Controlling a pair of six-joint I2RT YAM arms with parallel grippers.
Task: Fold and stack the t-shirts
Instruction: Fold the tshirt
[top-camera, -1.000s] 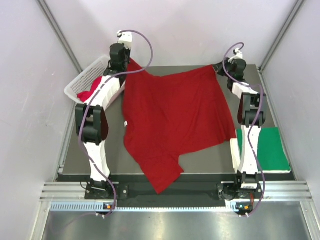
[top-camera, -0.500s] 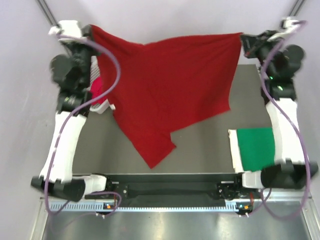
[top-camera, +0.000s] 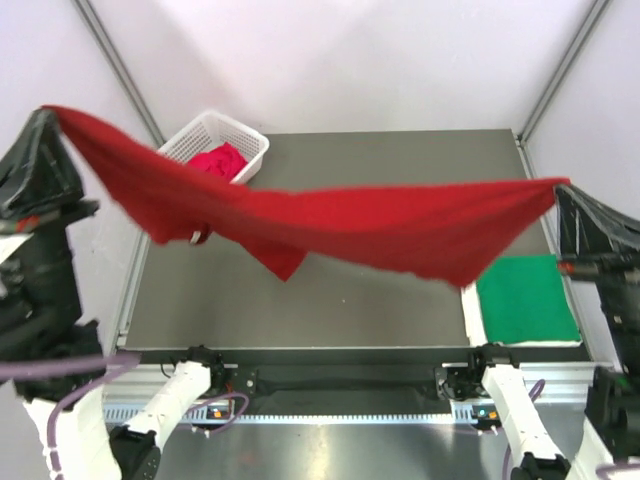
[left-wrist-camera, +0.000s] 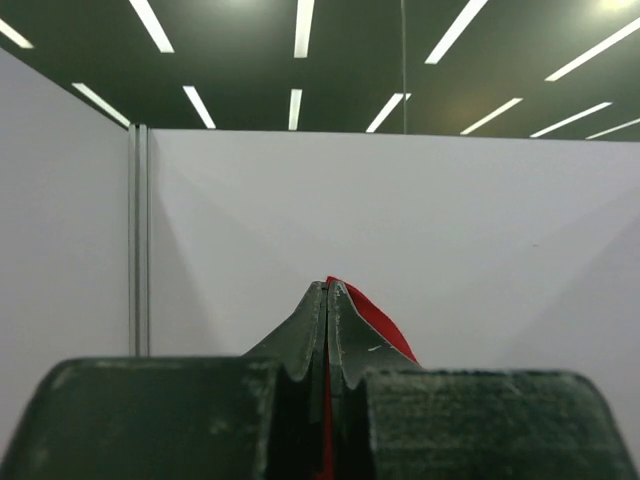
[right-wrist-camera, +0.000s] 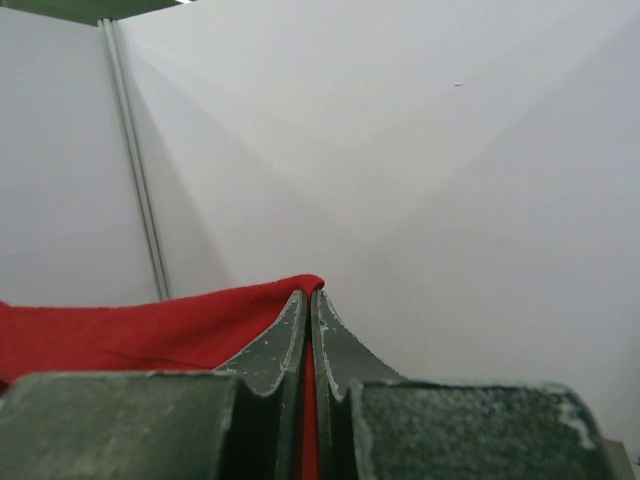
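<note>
**Spreading the red shirt out for its first fold**

Holding the dark red t-shirt (top-camera: 350, 225) stretched in the air, I judge the step in hand is to lay it flat on the table (top-camera: 330, 300). To do that well I'd bring both arms down together at matching height, with the top edge tight so no crease sets. The dangling tail hangs just in front of the basket (top-camera: 240, 128), and I'd let it touch down first and draw out smooth. I'd land the cloth clear of the basket and of the folded green t-shirt (top-camera: 525, 300), which lies well across the table from the basket. A pinkish-red shirt (top-camera: 215, 160) sits inside the basket. The left gripper (left-wrist-camera: 327, 295), raised to the left of the basket, has its jaws pinched together on one corner of the cloth. The right gripper (right-wrist-camera: 306, 300), far across from the basket, is clamped likewise on the opposite corner.
</note>
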